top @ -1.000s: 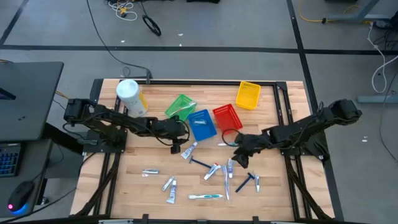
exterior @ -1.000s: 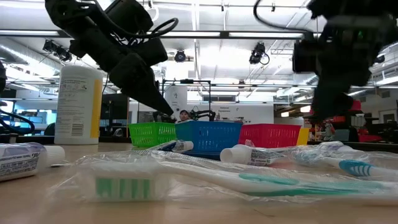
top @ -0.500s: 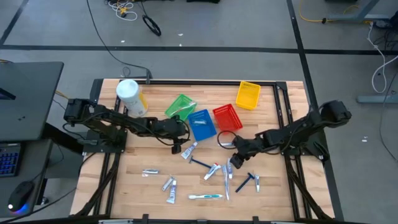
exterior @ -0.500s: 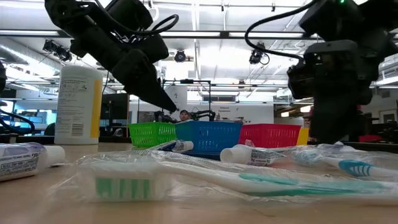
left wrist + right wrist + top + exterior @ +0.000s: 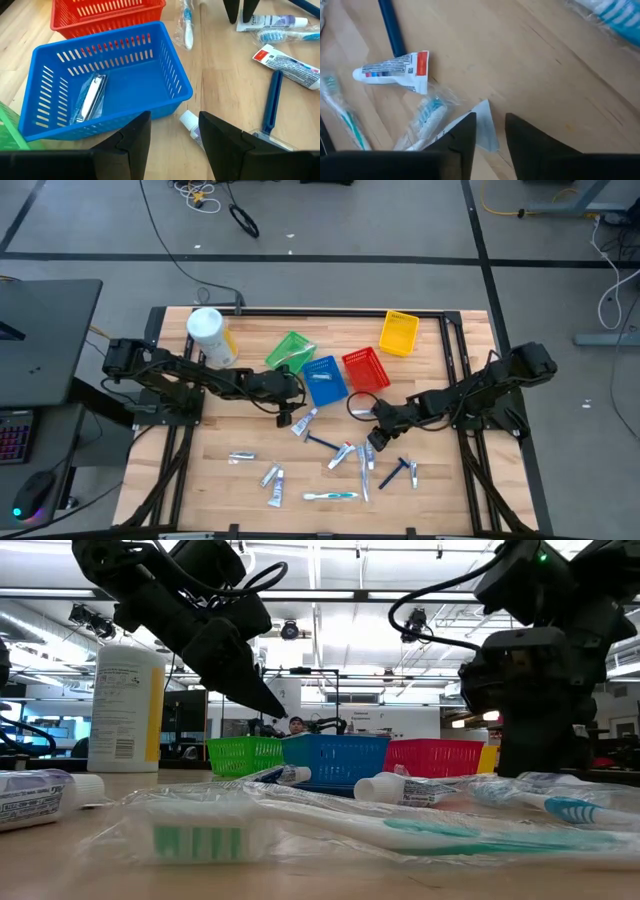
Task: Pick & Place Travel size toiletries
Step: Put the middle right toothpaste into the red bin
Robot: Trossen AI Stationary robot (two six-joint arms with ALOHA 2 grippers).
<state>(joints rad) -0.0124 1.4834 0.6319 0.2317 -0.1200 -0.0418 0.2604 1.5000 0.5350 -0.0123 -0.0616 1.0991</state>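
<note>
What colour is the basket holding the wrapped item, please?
Blue basket; clearest in the left wrist view.

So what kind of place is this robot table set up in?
Probably a robotics lab or workshop: ceiling lights hang over an open hall, cables lie loose on the grey floor, and a keyboard sits on a desk beside the wooden table.

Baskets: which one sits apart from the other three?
The yellow basket, alone near the table's far right edge. The green, blue and red baskets sit clustered together mid-table.

Small white tubes [image 5: 272, 476], wrapped toothbrushes [image 5: 330, 496] and dark blue razors [image 5: 322, 443] lie scattered flat across the table's near half.
</note>
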